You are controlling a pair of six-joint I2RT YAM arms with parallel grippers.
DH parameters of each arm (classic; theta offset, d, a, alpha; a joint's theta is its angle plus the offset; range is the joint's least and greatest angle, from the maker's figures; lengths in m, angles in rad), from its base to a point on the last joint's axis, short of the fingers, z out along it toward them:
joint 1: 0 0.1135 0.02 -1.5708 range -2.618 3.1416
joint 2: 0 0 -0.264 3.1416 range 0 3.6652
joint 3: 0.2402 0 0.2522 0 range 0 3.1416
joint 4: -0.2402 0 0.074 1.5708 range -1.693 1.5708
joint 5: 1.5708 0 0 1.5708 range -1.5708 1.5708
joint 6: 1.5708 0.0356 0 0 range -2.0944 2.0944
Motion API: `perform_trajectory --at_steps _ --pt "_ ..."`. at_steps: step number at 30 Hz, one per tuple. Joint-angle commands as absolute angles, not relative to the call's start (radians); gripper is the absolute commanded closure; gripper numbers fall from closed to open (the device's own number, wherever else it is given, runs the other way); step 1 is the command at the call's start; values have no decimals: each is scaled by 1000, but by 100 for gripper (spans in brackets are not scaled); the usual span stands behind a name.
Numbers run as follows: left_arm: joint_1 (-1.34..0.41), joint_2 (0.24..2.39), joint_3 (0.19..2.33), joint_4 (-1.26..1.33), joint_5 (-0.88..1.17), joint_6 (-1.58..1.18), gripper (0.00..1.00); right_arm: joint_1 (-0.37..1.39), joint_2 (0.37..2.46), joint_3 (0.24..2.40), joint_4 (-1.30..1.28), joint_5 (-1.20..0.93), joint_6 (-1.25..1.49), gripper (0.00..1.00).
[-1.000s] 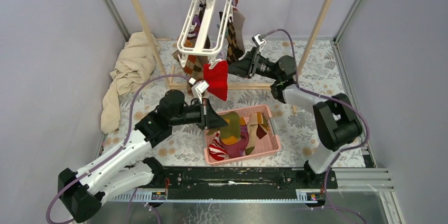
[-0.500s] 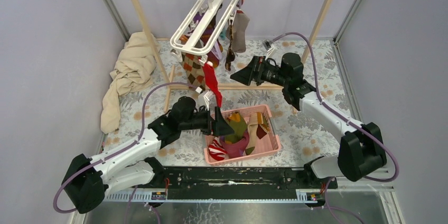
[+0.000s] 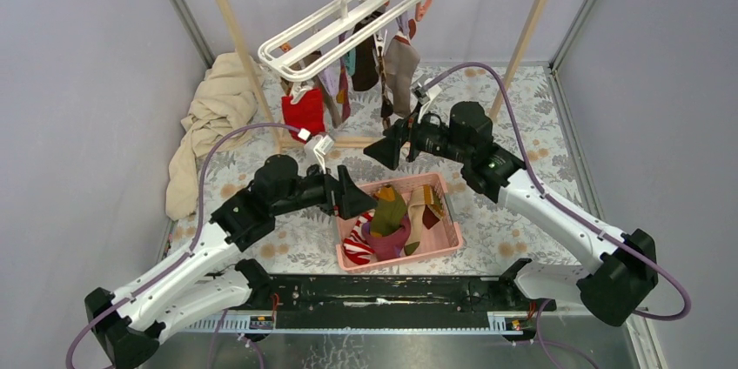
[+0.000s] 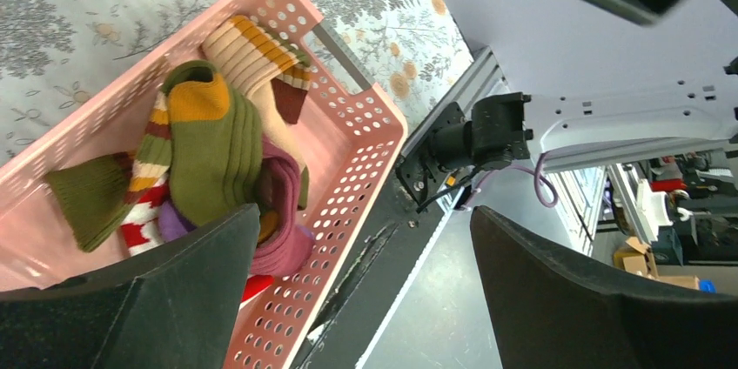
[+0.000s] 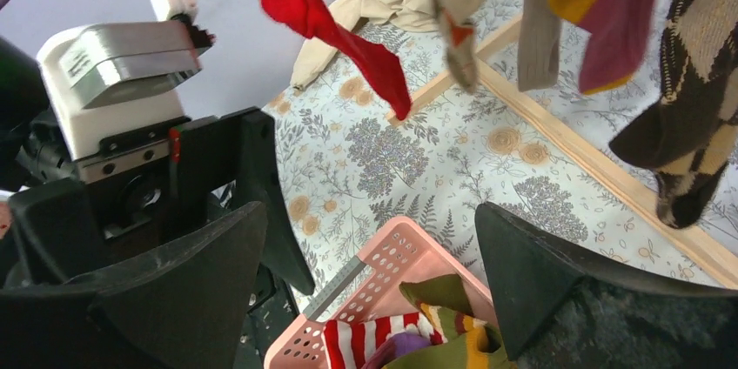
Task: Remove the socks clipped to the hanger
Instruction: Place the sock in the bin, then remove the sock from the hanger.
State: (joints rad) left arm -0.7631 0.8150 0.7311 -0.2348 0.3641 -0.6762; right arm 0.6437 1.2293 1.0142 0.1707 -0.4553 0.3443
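Beyond both spread jaws, socks (image 3: pixel 304 112) dangle clipped to the hanger (image 3: pixel 341 19).

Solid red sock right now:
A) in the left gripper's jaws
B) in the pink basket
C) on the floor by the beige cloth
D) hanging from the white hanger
D: the solid red sock hangs below the left end of the hanger, clear of the floor, and the left gripper has open, empty jaws.
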Motion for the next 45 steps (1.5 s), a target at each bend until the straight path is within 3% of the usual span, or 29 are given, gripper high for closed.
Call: perform_trajectory --at_steps 1,14,22,29,45 --pt "-768 785 752 -335 293 -635 1 675 1193 1057 203 -384 271 3" --pt "-769 591 851 -614 11 -670 1 707 1360 1109 416 -434 273 4" --pt "-768 528 916 -766 -256 -721 1 830 1489 1192 470 -211 195 4" --pt "-769 488 939 -823 -325 -732 1 870 1533 1183 531 -43 205 6" --pt "-768 504 882 -739 -339 -714 1 875 1271 1001 350 178 146 6"
